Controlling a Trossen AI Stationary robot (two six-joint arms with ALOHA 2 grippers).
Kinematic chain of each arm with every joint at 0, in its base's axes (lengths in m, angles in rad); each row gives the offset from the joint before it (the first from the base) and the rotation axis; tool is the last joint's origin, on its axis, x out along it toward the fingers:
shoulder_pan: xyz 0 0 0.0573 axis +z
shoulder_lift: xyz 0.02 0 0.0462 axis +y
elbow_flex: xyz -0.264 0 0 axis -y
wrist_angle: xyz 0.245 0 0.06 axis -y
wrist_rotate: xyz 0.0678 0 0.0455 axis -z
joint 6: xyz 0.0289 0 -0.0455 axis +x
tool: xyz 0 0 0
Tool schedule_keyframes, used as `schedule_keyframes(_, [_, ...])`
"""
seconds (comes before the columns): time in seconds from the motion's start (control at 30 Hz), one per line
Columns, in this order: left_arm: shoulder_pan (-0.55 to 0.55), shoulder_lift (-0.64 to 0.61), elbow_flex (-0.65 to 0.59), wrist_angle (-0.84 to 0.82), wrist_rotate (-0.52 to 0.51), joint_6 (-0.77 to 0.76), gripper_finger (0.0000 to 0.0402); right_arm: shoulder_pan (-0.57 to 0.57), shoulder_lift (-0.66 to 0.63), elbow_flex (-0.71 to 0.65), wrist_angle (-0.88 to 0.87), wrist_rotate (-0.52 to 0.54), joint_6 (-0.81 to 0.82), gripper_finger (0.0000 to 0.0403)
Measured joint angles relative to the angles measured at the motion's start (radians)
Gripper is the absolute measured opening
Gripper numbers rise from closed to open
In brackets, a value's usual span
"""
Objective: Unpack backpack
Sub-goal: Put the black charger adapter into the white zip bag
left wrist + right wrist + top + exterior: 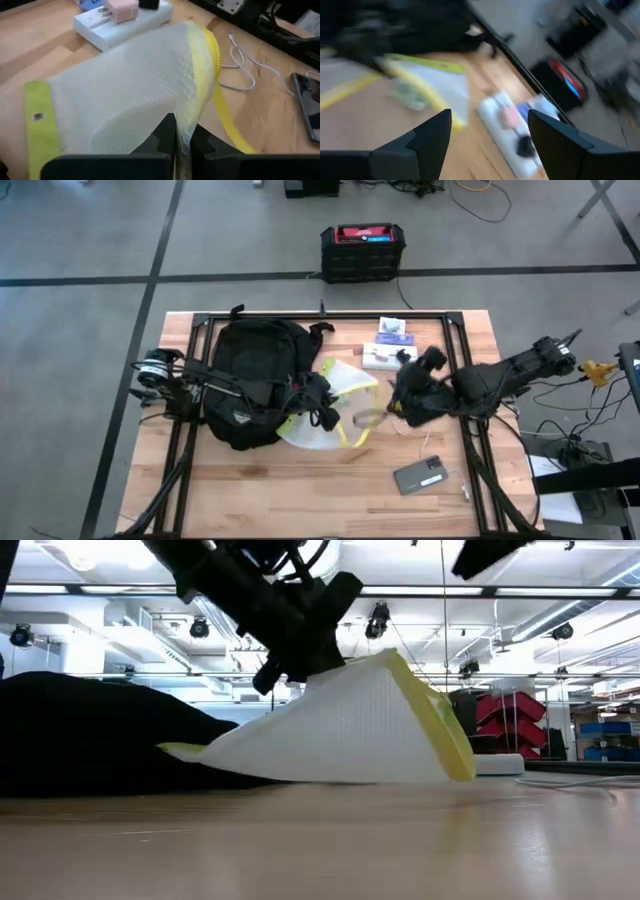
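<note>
Backpack (250, 380) lies on table (300, 490), left-centre. Left gripper (176, 145) sits just right of it, jaws pinched shut on white mesh pouch (125, 95) w/ yellow trim, pouch lifted off the table at that edge. Right gripper (490, 135) hovers near table centre-right, jaws wide apart, nothing in them. Phone (425, 474) well apart, near front edge.

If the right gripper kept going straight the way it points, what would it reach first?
Probably the white power bank carrying a pink plug: it lies on the table between the open right gripper's fingers. Depth is unclear; the white mesh pouch with yellow trim sits off to the side.
</note>
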Motion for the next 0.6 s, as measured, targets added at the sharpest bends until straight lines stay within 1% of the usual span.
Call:
schedule_keyframes(0.1, [0.01,-0.008,-0.027,-0.004,0.024,0.0,0.0,-0.132,-0.013,-0.053,-0.029,-0.052,0.014,0.0247])
schedule_keyframes(0.2, [0.016,-0.031,-0.046,-0.017,0.027,0.006,0.0,-0.295,-0.029,-0.117,0.005,-0.138,-0.085,0.024])
schedule_keyframes(0.27, [0.016,-0.046,-0.055,-0.043,0.027,0.009,0.0,-0.412,-0.043,-0.173,0.078,-0.239,-0.185,0.0236])
schedule_keyframes(0.37, [0.016,-0.066,-0.074,-0.052,0.028,0.019,0.0,-0.58,-0.065,-0.265,0.217,-0.46,-0.323,0.0234])
schedule_keyframes(0.43, [0.015,-0.085,-0.09,-0.049,0.027,0.028,0.0,-0.679,-0.068,-0.309,0.285,-0.568,-0.384,0.0237])
schedule_keyframes(0.53, [0.015,-0.102,-0.119,-0.042,0.024,0.028,0.0,-0.793,-0.055,-0.356,0.327,-0.649,-0.452,0.0251])
schedule_keyframes(0.6, [0.015,-0.103,-0.135,-0.046,0.024,0.028,0.0,-0.849,-0.037,-0.365,0.331,-0.669,-0.482,0.0264])
